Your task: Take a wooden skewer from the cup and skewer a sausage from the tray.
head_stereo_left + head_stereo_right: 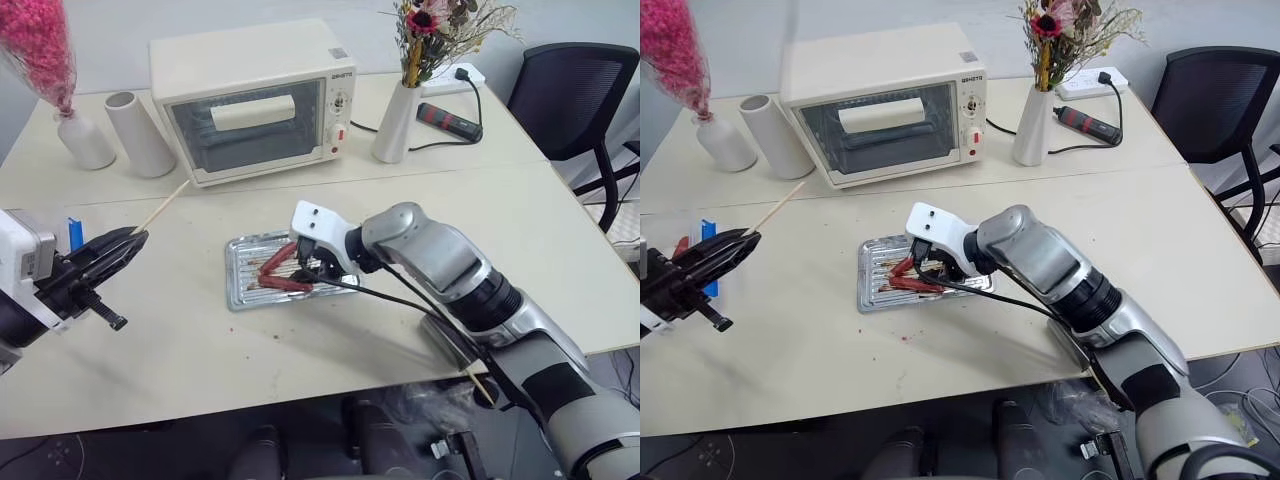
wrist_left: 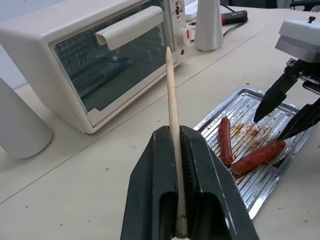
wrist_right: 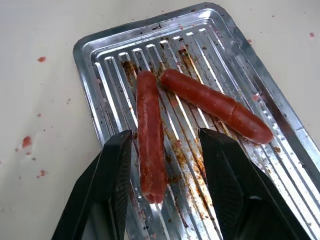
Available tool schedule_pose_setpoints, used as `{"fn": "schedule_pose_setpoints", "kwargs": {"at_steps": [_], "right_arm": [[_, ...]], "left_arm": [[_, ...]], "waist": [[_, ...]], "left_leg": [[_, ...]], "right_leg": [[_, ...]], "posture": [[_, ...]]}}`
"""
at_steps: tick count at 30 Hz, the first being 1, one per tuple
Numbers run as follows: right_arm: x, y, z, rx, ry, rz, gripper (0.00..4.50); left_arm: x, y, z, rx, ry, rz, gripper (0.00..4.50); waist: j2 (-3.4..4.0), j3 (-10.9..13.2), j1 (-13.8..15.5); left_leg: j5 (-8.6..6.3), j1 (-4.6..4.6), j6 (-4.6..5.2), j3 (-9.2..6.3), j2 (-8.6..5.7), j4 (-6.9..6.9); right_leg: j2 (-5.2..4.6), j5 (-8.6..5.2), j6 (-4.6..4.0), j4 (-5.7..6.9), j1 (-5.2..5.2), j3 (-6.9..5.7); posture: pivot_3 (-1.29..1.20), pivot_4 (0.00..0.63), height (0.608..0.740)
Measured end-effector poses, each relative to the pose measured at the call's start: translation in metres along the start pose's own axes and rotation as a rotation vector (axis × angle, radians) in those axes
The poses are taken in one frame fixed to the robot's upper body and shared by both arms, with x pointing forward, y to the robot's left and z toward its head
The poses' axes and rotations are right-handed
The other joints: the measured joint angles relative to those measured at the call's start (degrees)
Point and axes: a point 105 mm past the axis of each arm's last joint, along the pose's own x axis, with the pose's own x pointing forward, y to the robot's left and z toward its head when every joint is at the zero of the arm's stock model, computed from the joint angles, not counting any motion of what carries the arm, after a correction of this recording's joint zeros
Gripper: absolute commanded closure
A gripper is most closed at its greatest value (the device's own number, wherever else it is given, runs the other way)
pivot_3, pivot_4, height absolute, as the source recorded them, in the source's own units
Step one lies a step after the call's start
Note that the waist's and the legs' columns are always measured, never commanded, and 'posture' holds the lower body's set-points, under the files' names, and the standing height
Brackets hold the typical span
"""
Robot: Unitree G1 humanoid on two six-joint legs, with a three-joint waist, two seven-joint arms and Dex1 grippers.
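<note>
My left gripper (image 1: 120,246) is shut on the wooden skewer (image 2: 172,110), which points up and away toward the oven, left of the tray. The silver ridged tray (image 3: 95,55) lies mid-table and holds two reddish-brown sausages. My right gripper (image 3: 167,134) hangs open just above the tray. Its black fingers (image 3: 117,170) stand either side of the nearer sausage (image 3: 150,150) without closing on it. The other sausage (image 3: 215,106) lies slanted beside it. What looks like the cup, a grey rim (image 1: 447,345) with a stick tip, peeks from under my right forearm.
A white toaster oven (image 1: 250,100) stands behind the tray. A white cylindrical vase (image 1: 140,132) and a pink-flower vase (image 1: 85,140) stand at the back left. A dried-flower vase (image 1: 397,120) and a black device (image 1: 450,120) are at the back right. An office chair (image 1: 580,100) stands far right.
</note>
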Motion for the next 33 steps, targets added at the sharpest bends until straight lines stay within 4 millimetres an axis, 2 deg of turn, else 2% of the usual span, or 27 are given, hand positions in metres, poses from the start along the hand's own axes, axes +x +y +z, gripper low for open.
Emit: {"fn": "schedule_pose_setpoints", "kwargs": {"at_steps": [12,19,23,33], "right_arm": [[0.022,0.006,-0.016,-0.016,0.026,0.0,2.36],[0.031,0.002,-0.022,-0.05,0.039,-0.027,2.36],[0.034,0.004,-0.022,-0.051,0.034,-0.012,3.52],[0.033,0.006,-0.023,-0.039,0.035,0.003,3.52]], "left_arm": [[-0.002,-0.003,0.002,0.007,0.007,-0.001,4.5],[-0.002,-0.002,0.002,0.006,0.005,0.008,4.5],[-0.002,-0.002,0.002,0.006,0.005,0.009,4.5],[0.001,0.0,0.008,0.025,-0.01,0.003,4.5]], "waist": [[-0.07,-0.04,-0.05],[-0.13,-0.08,-0.08],[-0.22,-0.14,-0.1],[-0.27,-0.17,-0.05]], "left_leg": [[0.03,0.06,-0.04,0.0,-0.02,0.0],[0.03,0.08,-0.05,0.0,-0.02,0.0],[0.05,0.15,-0.07,0.0,-0.02,0.0],[0.11,0.18,-0.14,-0.05,-0.03,0.0]], "right_leg": [[0.01,0.0,-0.01,0.02,0.02,0.0],[0.01,0.0,-0.01,0.1,0.04,0.0],[0.01,-0.01,-0.03,0.23,0.05,0.0],[0.06,-0.02,-0.11,0.29,0.04,-0.03]], "posture": [[0.0,0.15,0.74],[0.0,0.15,0.74],[0.0,0.15,0.74],[0.0,0.15,0.74]]}}
